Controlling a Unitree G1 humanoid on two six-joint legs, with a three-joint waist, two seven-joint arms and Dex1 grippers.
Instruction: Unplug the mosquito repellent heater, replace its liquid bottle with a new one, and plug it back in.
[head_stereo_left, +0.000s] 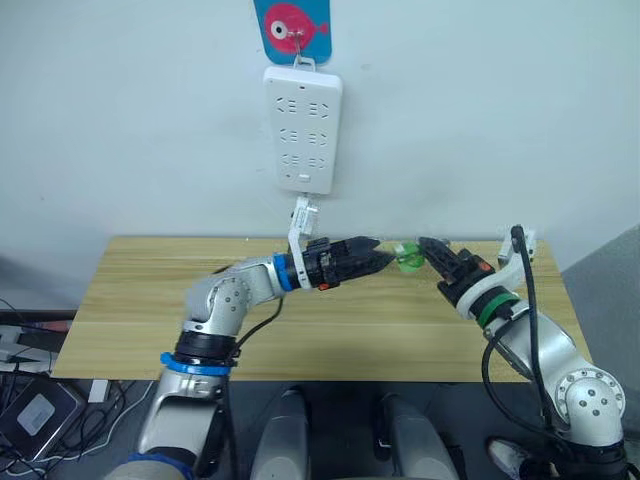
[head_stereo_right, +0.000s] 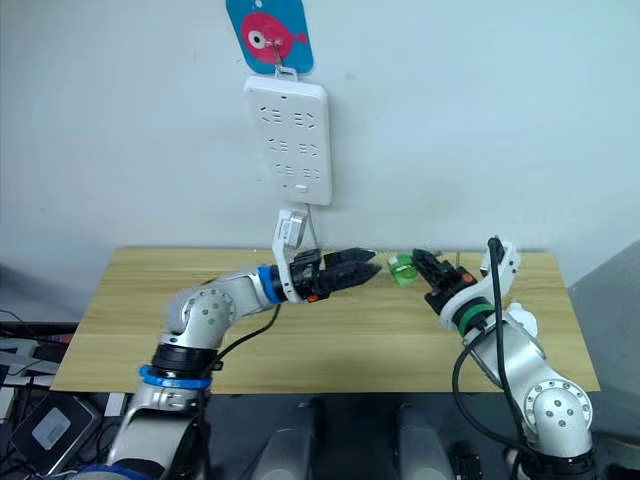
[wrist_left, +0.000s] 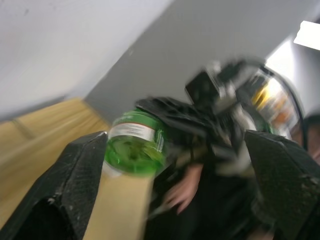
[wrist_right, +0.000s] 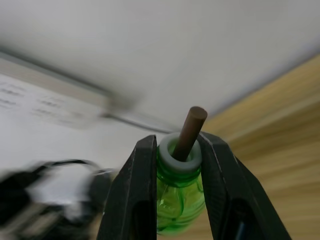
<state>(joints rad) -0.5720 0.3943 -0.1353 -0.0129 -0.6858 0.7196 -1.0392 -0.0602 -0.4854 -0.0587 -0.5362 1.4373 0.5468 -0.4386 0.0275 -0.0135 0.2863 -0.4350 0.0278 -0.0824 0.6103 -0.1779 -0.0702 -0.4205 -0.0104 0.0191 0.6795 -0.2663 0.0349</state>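
Translucent green liquid bottle (wrist_right: 179, 200) with white printed label, grey neck ring and brown wick, held above the wooden table (head_stereo_left: 130, 300) by the right gripper (wrist_right: 176, 165) clamped on its neck, long axis near horizontal, base pointing left toward the left gripper (head_stereo_left: 383, 260), whose fingers stand spread apart.

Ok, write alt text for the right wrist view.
The right end effector is shut on the neck of a translucent green liquid bottle, its brown wick sticking up between the black fingers. Behind it are a wooden table and a white wall.
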